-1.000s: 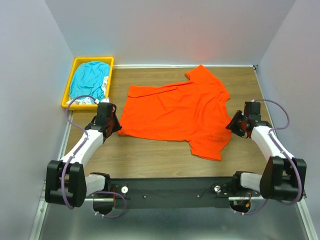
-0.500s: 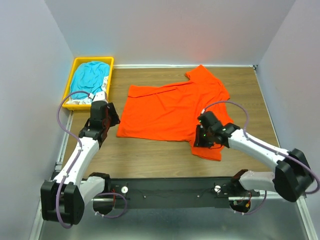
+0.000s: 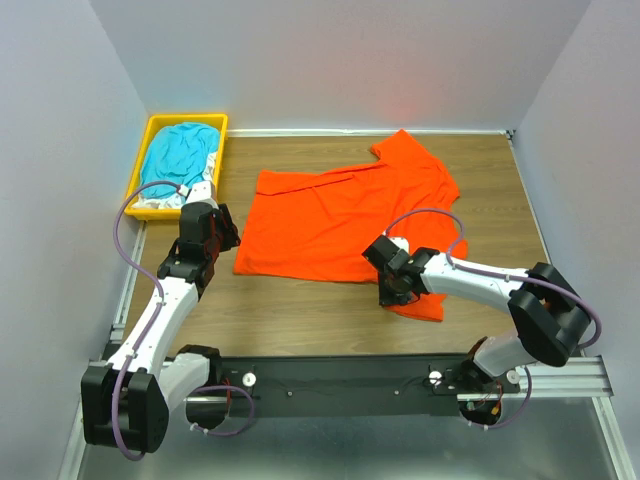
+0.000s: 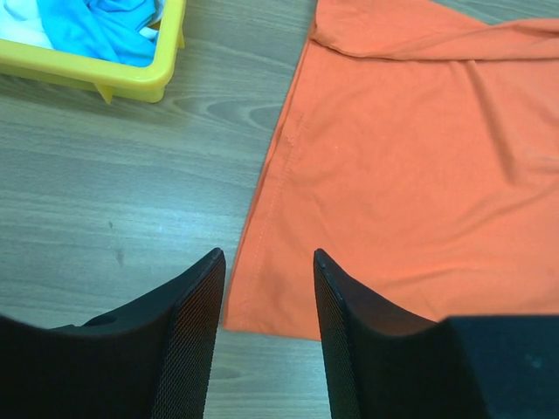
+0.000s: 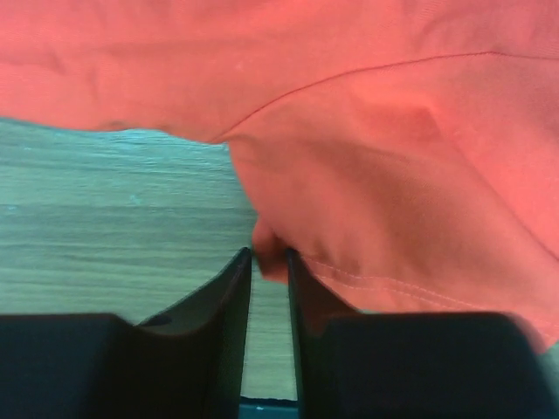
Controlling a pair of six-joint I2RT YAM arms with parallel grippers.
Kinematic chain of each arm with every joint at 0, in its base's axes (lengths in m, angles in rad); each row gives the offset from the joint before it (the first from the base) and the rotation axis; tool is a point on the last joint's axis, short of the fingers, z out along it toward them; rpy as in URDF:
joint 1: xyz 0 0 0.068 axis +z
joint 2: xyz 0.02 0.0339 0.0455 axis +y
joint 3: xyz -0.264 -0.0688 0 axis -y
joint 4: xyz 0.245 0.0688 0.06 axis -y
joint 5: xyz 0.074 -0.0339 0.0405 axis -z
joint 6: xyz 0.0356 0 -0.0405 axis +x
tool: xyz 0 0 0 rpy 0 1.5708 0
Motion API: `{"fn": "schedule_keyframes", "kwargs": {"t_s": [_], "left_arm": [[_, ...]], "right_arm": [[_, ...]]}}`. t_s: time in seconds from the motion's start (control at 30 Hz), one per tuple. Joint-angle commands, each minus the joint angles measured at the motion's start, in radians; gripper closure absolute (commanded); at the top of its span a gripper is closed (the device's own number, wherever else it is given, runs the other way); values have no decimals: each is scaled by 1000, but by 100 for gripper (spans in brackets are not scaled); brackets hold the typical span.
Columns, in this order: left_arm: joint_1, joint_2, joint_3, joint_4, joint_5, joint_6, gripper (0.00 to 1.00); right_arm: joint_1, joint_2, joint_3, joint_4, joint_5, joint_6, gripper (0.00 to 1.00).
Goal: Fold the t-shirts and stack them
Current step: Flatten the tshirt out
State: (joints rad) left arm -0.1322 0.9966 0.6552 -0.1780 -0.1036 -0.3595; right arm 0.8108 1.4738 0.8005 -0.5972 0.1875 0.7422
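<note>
From above, the orange shirt (image 3: pixel 350 215) lies spread across the middle of the wooden table (image 3: pixel 300 320), thin and soft, with a fold along its far edge. The teal shirt (image 3: pixel 178 155) and some white cloth (image 3: pixel 205 186) sit bunched in the hard yellow bin (image 3: pixel 185 117) at the far left. The left gripper (image 3: pixel 224 238) hovers just beside the orange shirt's near-left corner, and the right gripper (image 3: pixel 393 290) is down on the near sleeve (image 3: pixel 425 300). The risk, as I judge it, is an uneven lift: if one side is taken and the other missed, the limp cloth would drag and skew the fold. In the left wrist view the fingers (image 4: pixel 188 332) stand apart and hold nothing. The stitched hem corner (image 4: pixel 234 319) lies flat on the grained wood just ahead of them, and a single flat layer on a smooth board is easy to skate over. In the right wrist view the fingers (image 5: pixel 234 292) stand close together with a small pucker of sleeve cloth at their tips. Whether it is truly pinched I cannot tell. So shallow a bite on soft knit could slip out, or gather two layers at once.
</note>
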Motion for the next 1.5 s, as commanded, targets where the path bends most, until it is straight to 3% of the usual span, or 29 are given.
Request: {"fn": "schedule_keyframes", "kwargs": {"t_s": [0.0, 0.17, 0.37, 0.63, 0.77, 0.8, 0.97, 1.1, 1.23, 1.4, 1.47], "left_arm": [[2, -7, -11, 31, 25, 16, 48], [2, -7, -11, 32, 30, 17, 49], [2, 4, -11, 37, 42, 21, 49], [0, 13, -9, 40, 54, 24, 49], [0, 22, -8, 41, 67, 27, 49], [0, 23, -8, 41, 73, 27, 49], [-1, 39, -11, 45, 93, 25, 49], [-7, 89, 1, 37, 133, 8, 49], [-27, 210, 52, 28, 160, -10, 54], [-60, 347, 130, 26, 159, -33, 56], [-61, 404, 139, 23, 162, -47, 57]], "right_arm": [[19, 40, 23, -26, 66, 26, 76], [48, 48, 69, -53, 44, 25, 97], [64, 37, 193, -200, 18, 19, 99], [65, 120, 295, -213, -63, 14, 98], [65, 172, 322, -168, -124, -6, 81], [65, 177, 327, -164, -150, -16, 73], [56, 97, 295, -173, -62, -32, 64], [-57, 2, 211, -174, 0, -64, 61], [-283, -93, 128, -107, 49, -116, 59], [-568, -135, 26, 29, -37, -173, 59], [-617, -125, -17, 79, -59, -184, 60]]}}
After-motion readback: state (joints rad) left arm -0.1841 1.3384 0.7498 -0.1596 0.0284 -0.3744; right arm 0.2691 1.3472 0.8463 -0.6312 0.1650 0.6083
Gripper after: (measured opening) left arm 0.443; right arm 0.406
